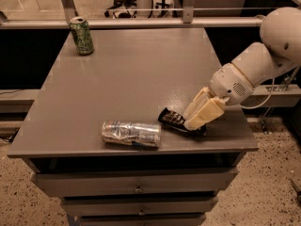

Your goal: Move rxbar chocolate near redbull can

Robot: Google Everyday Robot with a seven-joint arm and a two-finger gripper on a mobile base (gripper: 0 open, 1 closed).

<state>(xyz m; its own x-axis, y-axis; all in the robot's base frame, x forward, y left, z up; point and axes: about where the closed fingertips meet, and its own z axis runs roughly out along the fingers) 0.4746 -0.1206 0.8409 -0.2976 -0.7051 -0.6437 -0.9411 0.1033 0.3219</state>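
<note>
The rxbar chocolate [172, 119], a flat black bar with pale lettering, lies near the table's front right. My gripper [194, 120] is down on its right end, with the cream fingers [203, 114] opening around it. The redbull can [131, 133], silver and blue, lies on its side near the front edge, a short gap to the left of the bar. The bar's right part is hidden by the fingers.
A green can [82, 36] stands upright at the table's [136, 74] far left corner. My white arm [256, 62] reaches in from the right. Drawers sit below the front edge. A rail runs behind the table.
</note>
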